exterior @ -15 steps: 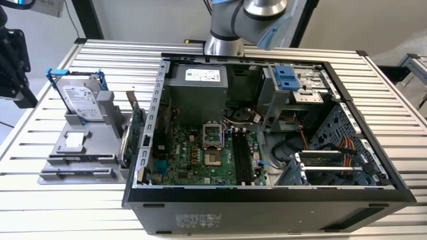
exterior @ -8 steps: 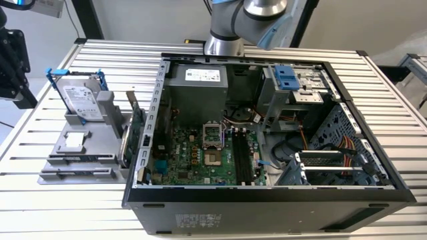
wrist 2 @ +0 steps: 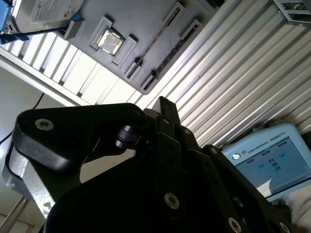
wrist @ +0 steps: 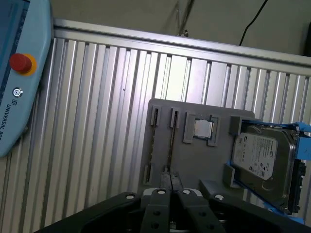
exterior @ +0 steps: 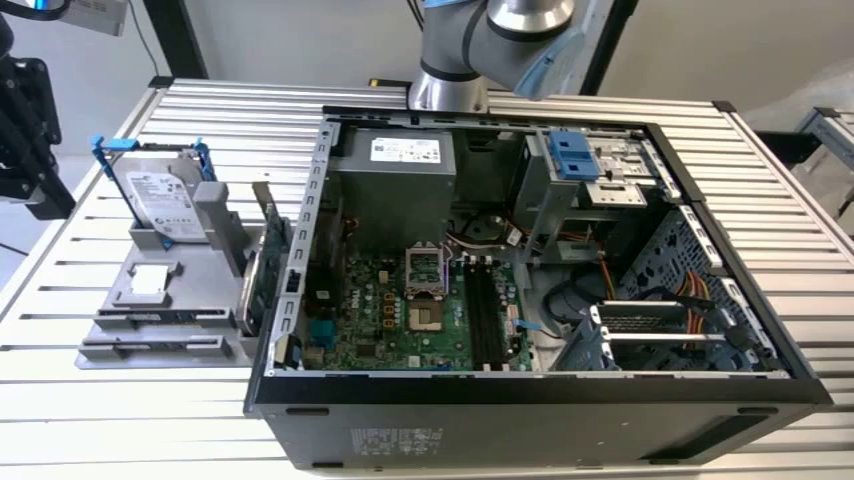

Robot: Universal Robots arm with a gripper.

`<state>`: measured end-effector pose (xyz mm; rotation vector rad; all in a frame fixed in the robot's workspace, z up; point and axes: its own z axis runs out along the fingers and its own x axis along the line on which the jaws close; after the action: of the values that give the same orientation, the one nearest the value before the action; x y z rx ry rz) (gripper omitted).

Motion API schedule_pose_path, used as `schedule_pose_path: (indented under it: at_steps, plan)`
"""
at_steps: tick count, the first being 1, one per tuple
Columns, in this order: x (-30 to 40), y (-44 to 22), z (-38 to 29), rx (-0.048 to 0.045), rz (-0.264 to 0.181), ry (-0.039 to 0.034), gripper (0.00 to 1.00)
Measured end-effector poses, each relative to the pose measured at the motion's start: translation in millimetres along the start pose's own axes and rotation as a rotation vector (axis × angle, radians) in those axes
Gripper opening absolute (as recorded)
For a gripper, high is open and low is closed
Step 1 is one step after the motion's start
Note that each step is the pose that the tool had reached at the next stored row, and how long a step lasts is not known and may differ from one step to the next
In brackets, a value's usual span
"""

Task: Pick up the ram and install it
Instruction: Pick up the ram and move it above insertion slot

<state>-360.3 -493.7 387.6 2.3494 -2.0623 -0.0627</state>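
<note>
The ribbed aluminium worktop [exterior: 80, 420] is carrying an open computer case [exterior: 534, 410] and, at the exterior view's left, a grey fixture tray [exterior: 207, 290]. In the first wrist view the ram [wrist: 171, 141] is lying in a tray slot, and the end effector [wrist: 170, 180] is hovering over the tray with its fingers together.

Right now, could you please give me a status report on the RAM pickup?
End effector shut, empty, apart from the ram. Ram on edge in grey tray slot, not yet picked. No obstruction seen.

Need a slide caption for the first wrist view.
Shut gripper facing the gray holder that carries the ram, a processor chip and a hard drive.
</note>
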Motion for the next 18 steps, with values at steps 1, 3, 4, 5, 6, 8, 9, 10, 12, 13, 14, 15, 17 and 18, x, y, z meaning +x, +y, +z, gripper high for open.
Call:
schedule_pose_path:
  at_steps: [1, 3, 4, 5, 6, 8, 9, 10, 12, 13, 14, 15, 17, 18]
  plan:
    - [0.0, 0.0, 0.0, -0.0001, 0.000, 0.0000, 1.00]
    - [0.1, 0.0, 0.0, 0.0000, 0.000, 0.0000, 1.00]
    - [0.1, 0.0, 0.0, 0.0000, 0.000, 0.0000, 1.00]
    - [0.6, 0.1, 0.0, 0.0000, 0.000, 0.0000, 1.00]
    - [1.0, 0.2, 0.0, 0.0000, 0.000, 0.0000, 1.00]
    - [1.1, 0.2, 0.1, 0.0000, 0.000, 0.0000, 1.00]
    - [1.1, 0.1, 0.5, 0.0000, 0.000, -0.0001, 1.00]
    - [1.1, 0.1, 0.9, 0.0000, 0.000, 0.0000, 1.00]
    - [1.1, 0.0, 1.9, 0.0000, 0.000, 0.0000, 1.00]
    - [1.1, -0.1, 2.3, 0.0000, 0.000, 0.0000, 1.00]
    - [1.1, -0.2, 2.9, 0.0000, 0.000, 0.0000, 1.00]
    - [1.2, -0.2, 3.4, -0.0001, 0.000, 0.0000, 1.00]
    - [1.2, -0.3, 4.7, 0.0000, 0.000, 0.0000, 1.00]
    - [1.2, -0.3, 5.3, 0.0000, 0.000, 0.0000, 1.00]
